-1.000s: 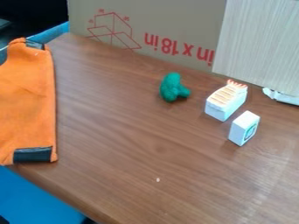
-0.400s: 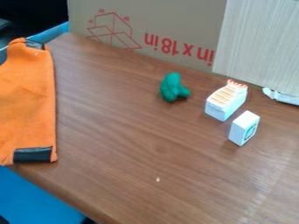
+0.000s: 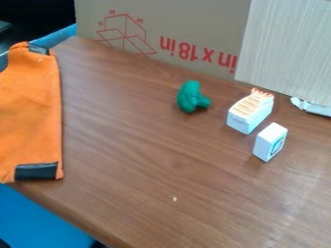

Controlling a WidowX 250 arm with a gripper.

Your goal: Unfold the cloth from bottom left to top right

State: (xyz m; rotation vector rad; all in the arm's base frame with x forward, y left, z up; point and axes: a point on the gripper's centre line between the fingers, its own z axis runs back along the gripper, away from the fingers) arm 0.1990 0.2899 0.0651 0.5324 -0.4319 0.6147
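An orange cloth [image 3: 31, 114] lies along the left side of the camera view, cut off by the view's left edge. Its right edge runs nearly straight from top to bottom on the brown table [image 3: 148, 160]. A black patch [image 3: 36, 171] marks its lower right corner, and a smaller dark patch [image 3: 38, 49] its upper right corner. How its layers lie cannot be told from here.
A green toy [image 3: 191, 97] rests right of centre, with a white block with an orange-striped top [image 3: 250, 111] and a small white block [image 3: 270, 142] to its right. A cardboard box [image 3: 174, 29] and a pale board [image 3: 288, 48] stand along the back.
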